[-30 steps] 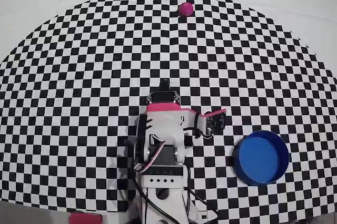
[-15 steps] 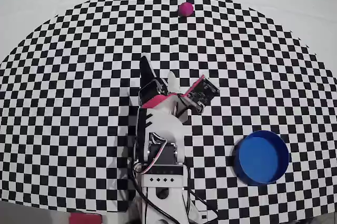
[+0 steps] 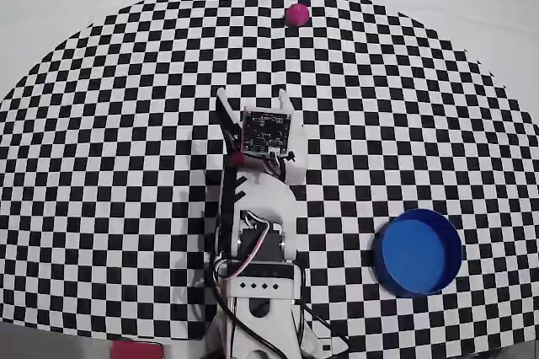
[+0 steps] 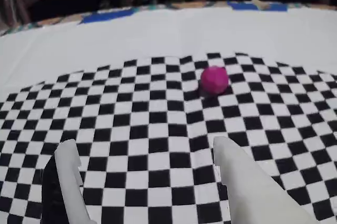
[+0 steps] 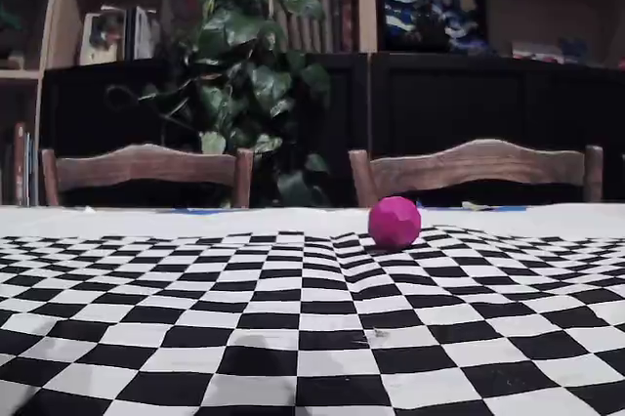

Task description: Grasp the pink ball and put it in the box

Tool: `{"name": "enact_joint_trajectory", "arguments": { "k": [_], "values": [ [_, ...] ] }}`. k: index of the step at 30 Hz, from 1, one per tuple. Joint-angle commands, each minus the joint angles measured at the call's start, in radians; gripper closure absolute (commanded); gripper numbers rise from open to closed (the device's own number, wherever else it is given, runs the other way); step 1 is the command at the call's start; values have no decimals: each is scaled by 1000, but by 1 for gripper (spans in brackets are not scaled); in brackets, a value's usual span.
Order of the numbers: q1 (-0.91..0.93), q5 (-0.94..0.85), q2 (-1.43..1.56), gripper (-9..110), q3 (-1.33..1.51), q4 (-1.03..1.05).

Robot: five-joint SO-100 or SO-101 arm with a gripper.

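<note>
Reach toward pink ball, hand empty.
My hand [image 4: 145, 161] is spread open, well short of the pink ball [image 4: 214, 80], which sits near the far edge of the checkered tabletop [image 3: 126, 123]. Ball looks light, hard, likely to roll: pinch across its middle. Open room all round; box [image 3: 418, 251] lies well apart.

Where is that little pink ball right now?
In the overhead view, the pink ball sits at the checkered mat's top edge, far beyond the open fingers.

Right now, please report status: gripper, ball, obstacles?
Gripper open, empty, aimed at pink ball. Ball on checkered mat's far edge. Path clear. Box empty.
</note>
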Motion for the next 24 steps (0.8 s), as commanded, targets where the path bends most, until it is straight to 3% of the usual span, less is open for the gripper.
{"name": "enact_joint_trajectory", "arguments": {
  "k": [1,24],
  "values": [
    [3,-34,-11,72,8,-28],
    [127,-35,-25,72,8,-34]
  ]
}}
